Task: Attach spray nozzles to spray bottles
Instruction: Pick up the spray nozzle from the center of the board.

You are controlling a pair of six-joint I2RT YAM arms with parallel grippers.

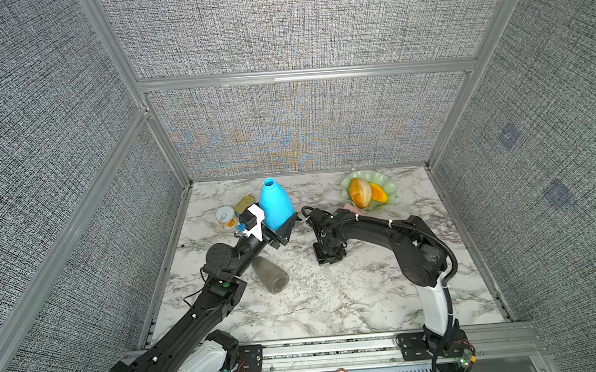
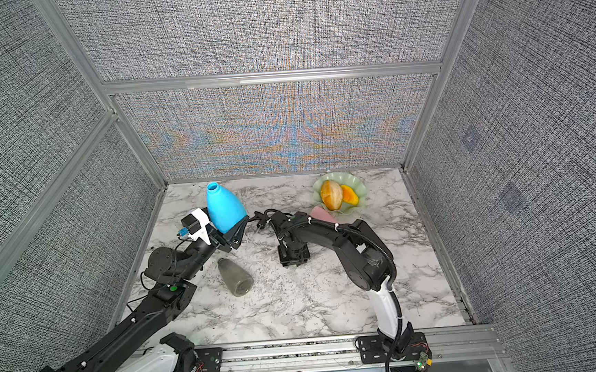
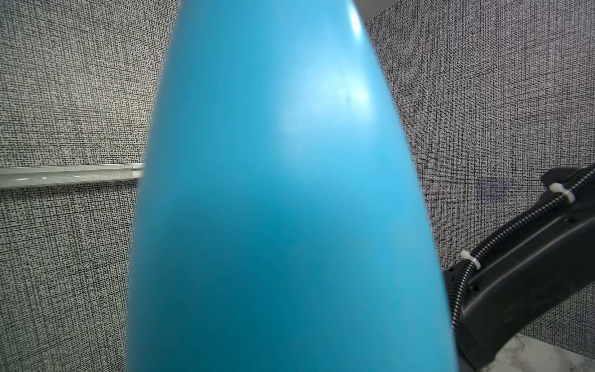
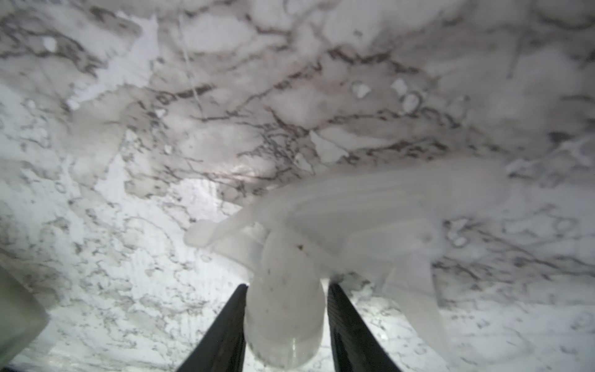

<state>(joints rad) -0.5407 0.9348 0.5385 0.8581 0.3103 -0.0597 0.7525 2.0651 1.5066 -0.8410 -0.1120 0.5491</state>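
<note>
My left gripper [image 1: 282, 228] is shut on the wide base of the blue spray bottle [image 1: 275, 203], held off the table with its open neck up; both top views show this. The same bottle [image 3: 289, 193] fills the left wrist view and hides the jaws. My right gripper [image 1: 330, 255] points down at the table. In its wrist view it [image 4: 286, 290] is part open around the round collar of a white spray nozzle [image 4: 354, 219], whose trigger head is close to the marble. A smoky grey bottle [image 1: 270, 275] lies on its side. A pink bottle [image 2: 322, 214] peeks out behind the right arm.
Two tin cans [image 1: 227, 217] stand left of the blue bottle. A green bowl [image 1: 390, 187] with fruit sits at the back right. The right forearm [image 3: 515, 290] is close beside the blue bottle. Walls enclose the marble table [image 1: 333, 306] on three sides.
</note>
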